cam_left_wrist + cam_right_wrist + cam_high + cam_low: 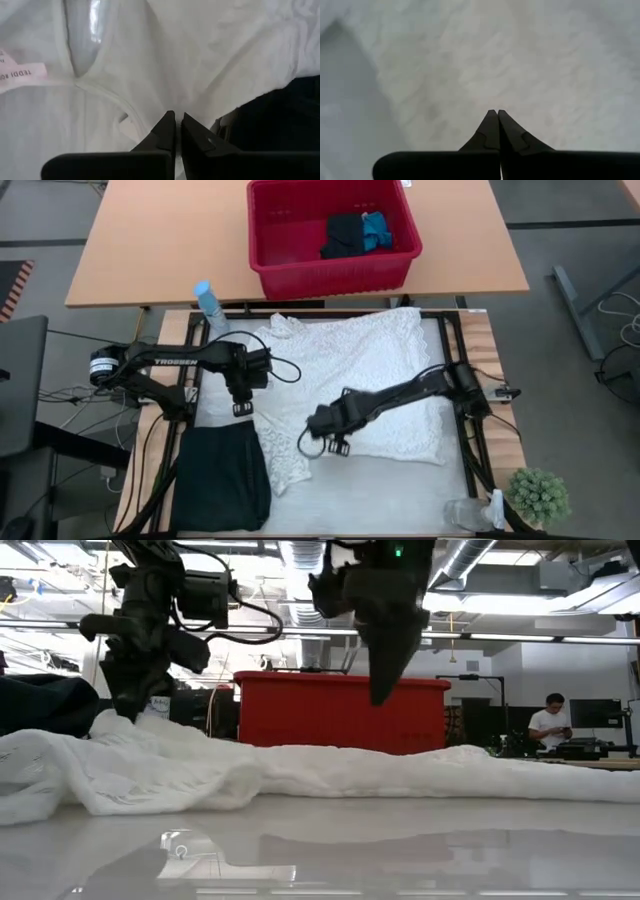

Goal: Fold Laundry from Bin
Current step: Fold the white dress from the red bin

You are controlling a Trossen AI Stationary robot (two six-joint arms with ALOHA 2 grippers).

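high: looked straight down over whole table | low: sat at tabletop level, faced across to red bin (pixel 340 710) and room | wrists: pointed close down onto white garment (pixel 200 60) | all four shared that garment

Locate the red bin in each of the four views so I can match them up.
High view: the red bin sits top centre, on the far wooden table.
Low view: mid-frame, behind the white garment.
Left wrist view: not in it.
Right wrist view: not in it.
Shared landmark: the white garment, seen in every view.
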